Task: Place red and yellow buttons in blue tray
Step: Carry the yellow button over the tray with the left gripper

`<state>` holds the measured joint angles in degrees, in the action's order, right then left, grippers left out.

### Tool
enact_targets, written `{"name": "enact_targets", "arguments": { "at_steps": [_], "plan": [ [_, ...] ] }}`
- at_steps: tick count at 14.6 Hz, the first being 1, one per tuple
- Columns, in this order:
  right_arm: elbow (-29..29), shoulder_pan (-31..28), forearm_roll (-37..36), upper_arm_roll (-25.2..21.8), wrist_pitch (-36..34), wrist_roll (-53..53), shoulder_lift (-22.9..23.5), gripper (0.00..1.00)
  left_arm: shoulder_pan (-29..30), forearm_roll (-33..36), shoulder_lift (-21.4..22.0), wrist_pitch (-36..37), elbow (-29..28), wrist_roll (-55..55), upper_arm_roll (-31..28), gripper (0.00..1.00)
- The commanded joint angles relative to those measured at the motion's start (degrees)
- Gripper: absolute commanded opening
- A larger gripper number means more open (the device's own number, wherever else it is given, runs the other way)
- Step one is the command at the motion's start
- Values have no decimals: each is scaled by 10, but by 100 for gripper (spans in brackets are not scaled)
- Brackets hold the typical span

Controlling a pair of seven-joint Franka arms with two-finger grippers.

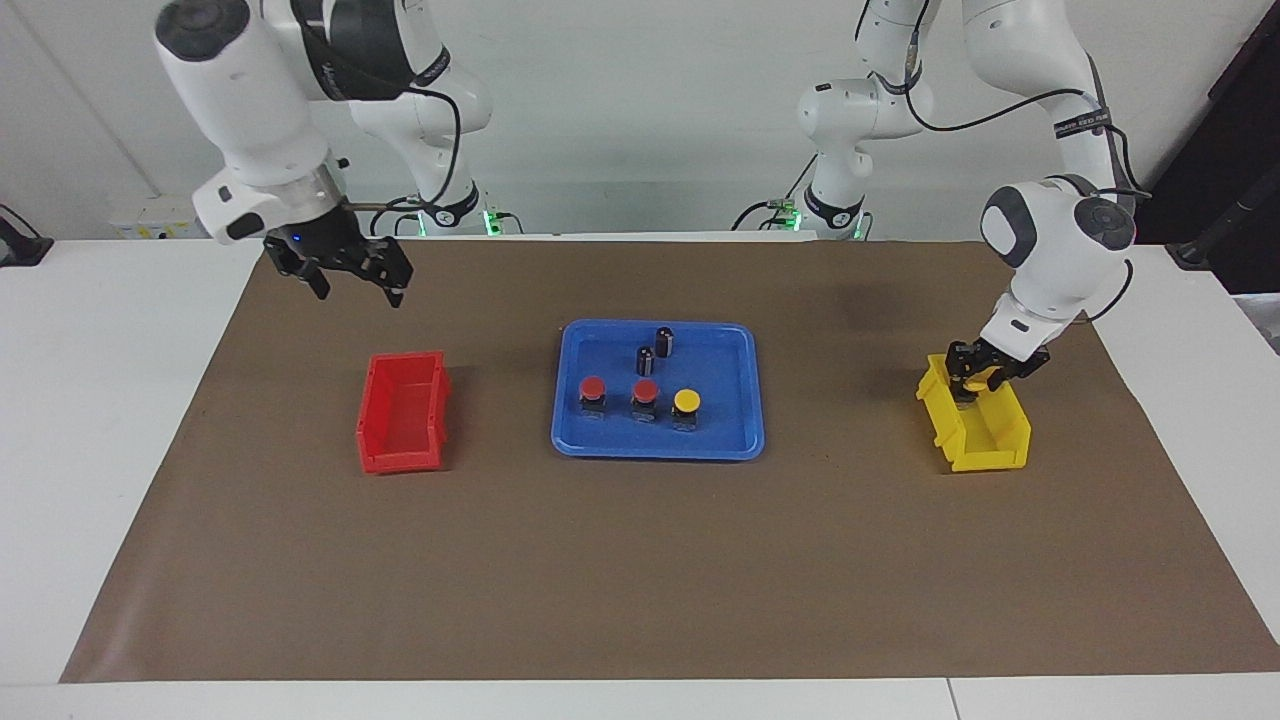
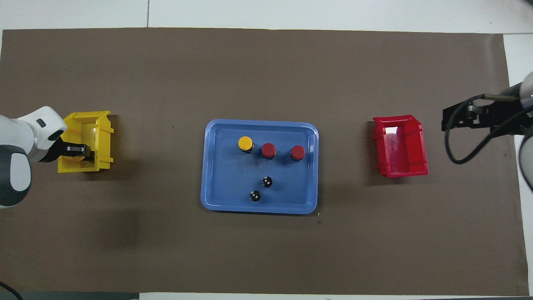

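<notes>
The blue tray (image 1: 580,440) (image 2: 212,196) lies mid-table. In it stand two red buttons (image 1: 592,389) (image 1: 645,391) (image 2: 297,152) (image 2: 268,149) and one yellow button (image 1: 686,401) (image 2: 245,143) in a row. The second yellow button does not show clearly. My left gripper (image 1: 975,383) (image 2: 85,151) is down inside the yellow bin (image 1: 985,445) (image 2: 102,125). What it holds is hidden. My right gripper (image 1: 358,285) (image 2: 447,121) is open and empty, up in the air over the mat beside the red bin (image 1: 400,425) (image 2: 410,143).
Two dark capless cylinders (image 1: 665,341) (image 1: 646,360) (image 2: 267,181) (image 2: 255,196) stand in the tray, nearer to the robots than the buttons. The red bin sits toward the right arm's end and the yellow bin toward the left arm's end. A brown mat (image 1: 640,580) covers the table.
</notes>
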<state>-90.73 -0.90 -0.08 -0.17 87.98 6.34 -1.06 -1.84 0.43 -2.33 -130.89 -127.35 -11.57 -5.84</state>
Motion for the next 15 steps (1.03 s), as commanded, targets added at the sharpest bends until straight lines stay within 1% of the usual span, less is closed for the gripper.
{"name": "enact_targets", "arguments": {
  "at_steps": [1, 2, 3, 5, 6, 7, 8, 10, 12, 14, 15],
  "plan": [
    [9, -36, -3, 6, -6, -62, 18, 100, -4, 11, 6, -1, 27, 18, 0, 1],
    [-15, -36, -2, 5, -4, -64, 5, 100, -6, 16, -1, 26, 58, 30, 0, 1],
    [-22, -36, -3, 5, -3, -62, 1, 100, -16, 36, -3, 69, 106, 31, 0, 1],
    [-26, -35, -3, 5, -6, -60, -3, 100, -39, 105, -8, 165, 197, 32, 3, 1],
    [-31, -36, -3, 4, -4, -62, -4, 100, -51, 119, -7, 209, 232, 33, 4, 1],
    [-35, -41, -3, 4, -4, -65, -5, 100, -68, 119, -3, 244, 253, 45, 4, 1],
    [-34, -47, -3, 4, -5, -65, -5, 100, -88, 118, -2, 270, 265, 85, 8, 1],
    [-30, -48, -3, 4, 1, -69, -3, 100, -154, 113, 7, 271, 250, 201, 11, 1],
    [-23, -43, -10, 5, 1, -69, 0, 100, -209, 73, 9, 270, 241, 275, 11, 1],
    [-18, -42, -17, 8, 2, -70, 2, 100, -254, 39, -4, 244, 236, 312, 11, 1],
    [-18, -42, -15, 10, 2, -71, 2, 100, -284, 29, -32, 214, 233, 333, 11, 1]
  ]
}}
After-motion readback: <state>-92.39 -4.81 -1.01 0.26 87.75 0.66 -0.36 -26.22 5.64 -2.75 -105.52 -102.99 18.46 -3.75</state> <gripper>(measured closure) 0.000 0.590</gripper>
